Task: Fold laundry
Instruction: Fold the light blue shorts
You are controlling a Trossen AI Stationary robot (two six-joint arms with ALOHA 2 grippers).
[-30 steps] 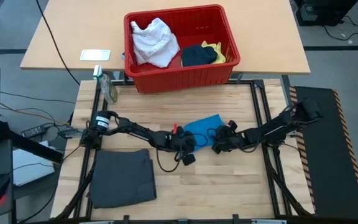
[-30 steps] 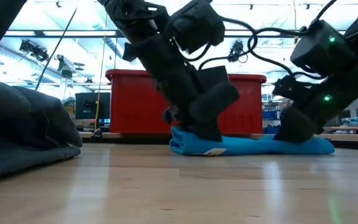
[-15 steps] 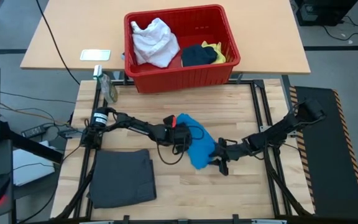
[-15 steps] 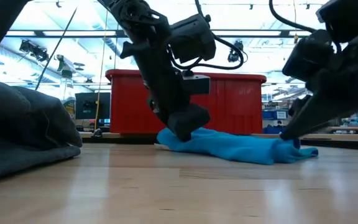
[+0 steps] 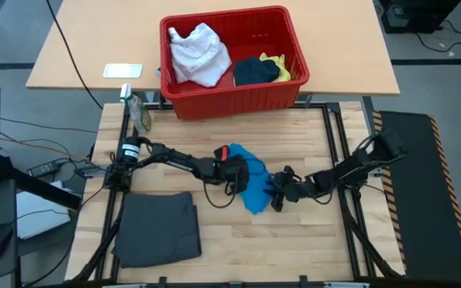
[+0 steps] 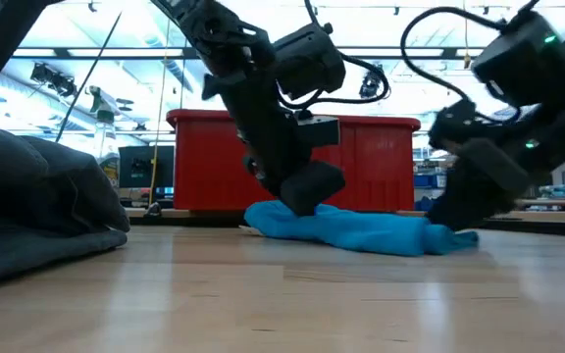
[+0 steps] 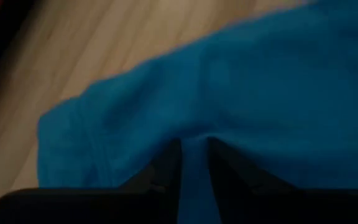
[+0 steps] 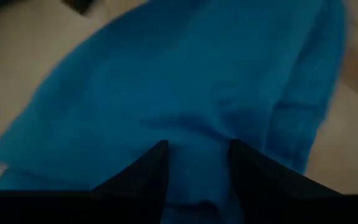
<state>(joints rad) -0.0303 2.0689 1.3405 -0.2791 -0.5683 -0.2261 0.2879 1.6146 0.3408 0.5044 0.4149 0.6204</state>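
The bright blue garment (image 5: 252, 186) lies bunched on the wooden table between my two grippers; in the low view the garment (image 6: 361, 231) rests on the tabletop. My left gripper (image 5: 237, 171) is shut on its far left end. My right gripper (image 5: 278, 194) is part open around its near right end. A dark grey garment (image 5: 157, 229) lies folded flat at the near left. A white garment (image 5: 198, 53), a dark navy one (image 5: 254, 72) and a yellow one (image 5: 275, 62) sit in the red basket (image 5: 238, 100). My left gripper pinches a raised fold of the blue cloth (image 7: 194, 146) between its two fingers (image 7: 164, 169), slanting down from the table's left. The cloth below it stays on the table, slack. My right gripper pinches a bunched fold of the blue cloth (image 8: 197, 163) between its two fingers (image 8: 149, 174), slanting down from the table's right. That end (image 6: 437, 238) lies low on the table, slack.
The red basket stands on the far table behind the work surface. A small bottle (image 5: 141, 117) stands at the far left corner, and a white card (image 5: 123, 70) lies beyond it. Bare wood stretches along the near edge, right of the grey garment.
My right gripper has carried its end of the blue garment toward the table's near edge, then a little back toward my left gripper. My left gripper has shifted slightly toward the far edge. The garment, once stretched toward the far right, now lies bunched and turned toward the near right.
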